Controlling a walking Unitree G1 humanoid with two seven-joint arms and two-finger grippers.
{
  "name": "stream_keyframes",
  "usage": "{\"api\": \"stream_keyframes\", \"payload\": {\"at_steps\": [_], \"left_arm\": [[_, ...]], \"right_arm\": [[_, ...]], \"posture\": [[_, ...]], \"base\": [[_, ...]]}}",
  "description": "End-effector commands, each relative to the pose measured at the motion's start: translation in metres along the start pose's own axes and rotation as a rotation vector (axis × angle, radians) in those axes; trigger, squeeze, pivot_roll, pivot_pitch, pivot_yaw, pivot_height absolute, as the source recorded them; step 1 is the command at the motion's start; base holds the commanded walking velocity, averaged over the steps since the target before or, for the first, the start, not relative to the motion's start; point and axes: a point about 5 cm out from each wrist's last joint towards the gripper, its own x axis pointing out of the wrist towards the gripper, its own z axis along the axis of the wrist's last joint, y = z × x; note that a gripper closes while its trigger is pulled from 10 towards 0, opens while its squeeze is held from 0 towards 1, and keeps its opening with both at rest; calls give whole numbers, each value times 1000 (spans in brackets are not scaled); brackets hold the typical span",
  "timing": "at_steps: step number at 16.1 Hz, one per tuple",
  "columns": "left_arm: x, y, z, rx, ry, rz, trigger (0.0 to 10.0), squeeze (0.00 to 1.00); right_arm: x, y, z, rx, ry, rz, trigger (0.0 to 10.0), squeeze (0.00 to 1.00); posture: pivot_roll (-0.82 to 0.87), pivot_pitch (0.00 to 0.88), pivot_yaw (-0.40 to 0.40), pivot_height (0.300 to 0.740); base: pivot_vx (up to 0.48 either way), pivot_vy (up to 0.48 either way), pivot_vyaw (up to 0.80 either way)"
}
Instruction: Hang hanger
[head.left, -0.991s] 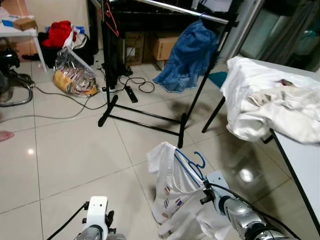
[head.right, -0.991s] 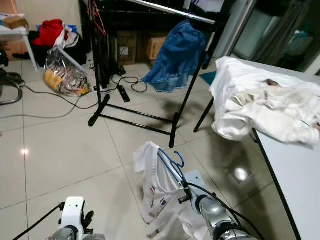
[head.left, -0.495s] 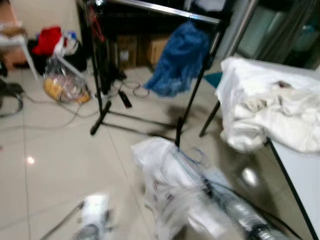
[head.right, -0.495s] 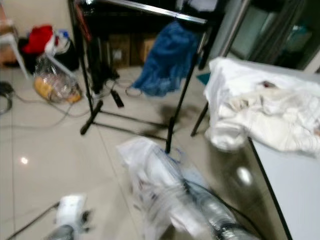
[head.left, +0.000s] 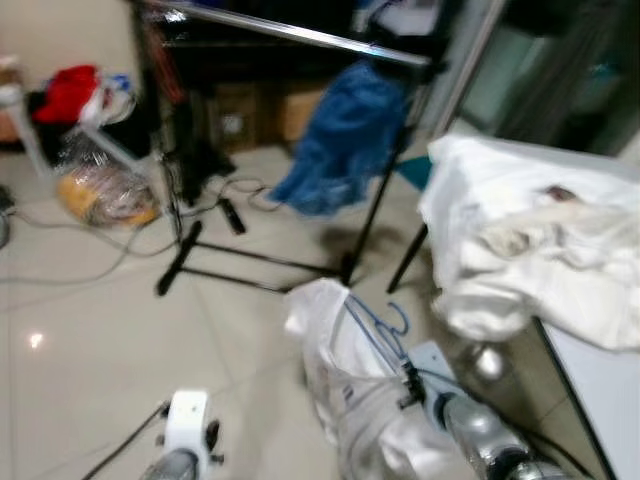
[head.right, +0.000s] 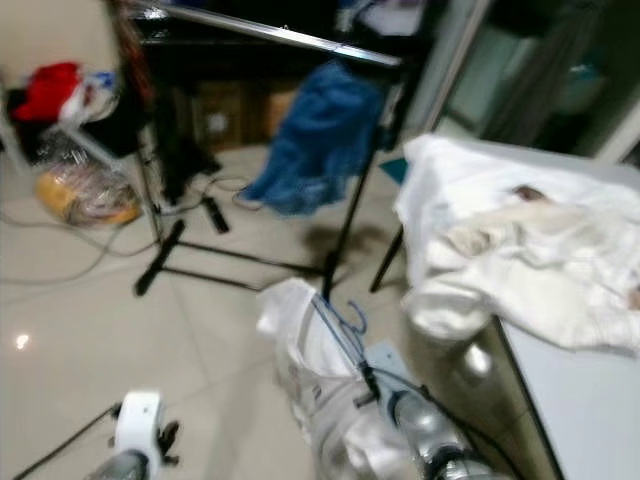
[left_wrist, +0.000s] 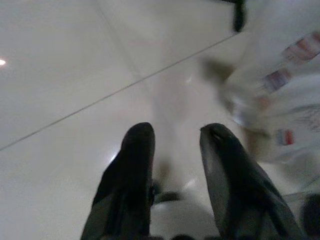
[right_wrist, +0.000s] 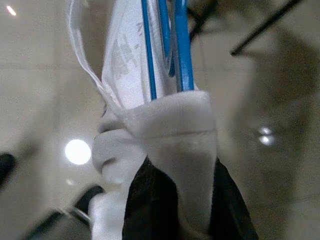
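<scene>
A blue hanger (head.left: 375, 325) carries a white garment (head.left: 345, 395) with small red and blue marks. My right gripper (head.left: 408, 385) is shut on the hanger through the garment's collar, low in front of me. In the right wrist view the blue hanger (right_wrist: 177, 47) runs out past the white collar (right_wrist: 170, 125) pinched between the black fingers (right_wrist: 150, 205). A black clothes rack with a silver rail (head.left: 300, 35) stands ahead, with a blue denim garment (head.left: 340, 140) hung on it. My left gripper (left_wrist: 175, 145) is open over bare floor at lower left.
A table (head.left: 600, 380) at right holds a heap of white clothes (head.left: 530, 240). Cables (head.left: 90, 260) and a power strip lie by the rack's foot. Bags, a red cloth (head.left: 65, 90) and cardboard boxes sit behind the rack. Glossy tile floor lies between me and the rack.
The whole picture has shifted, so the camera moved: rack and table look a little nearer and further left. The hanger with its garment stays in my right gripper. Blur remains.
</scene>
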Motion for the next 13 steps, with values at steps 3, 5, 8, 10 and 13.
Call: {"api": "stream_keyframes", "payload": {"at_steps": [3, 5, 8, 10, 13], "left_arm": [[-1, 3, -2, 11, 7, 2, 10000, 0], [-1, 3, -2, 12, 6, 3, 10000, 0], [-1, 2, -1, 15, 4, 0, 10000, 0], [0, 2, -1, 17, 4, -1, 10000, 0], [0, 2, 0, 24, 4, -2, 10000, 0]], "right_arm": [[3, -3, 15, 0, -44, -12, 10000, 0], [3, -3, 14, -1, -43, -12, 10000, 0], [2, -4, 14, 2, -43, -16, 10000, 0], [2, -3, 14, 3, -43, -17, 10000, 0], [2, -3, 13, 4, -41, -17, 10000, 0]], "posture": [[282, 0, -138, 740], [283, 0, -139, 740], [279, 0, -135, 740], [278, 0, -134, 740], [278, 0, -134, 740]], "base": [[472, 0, 0], [469, 0, 0], [471, 0, 0], [472, 0, 0], [472, 0, 0]]}}
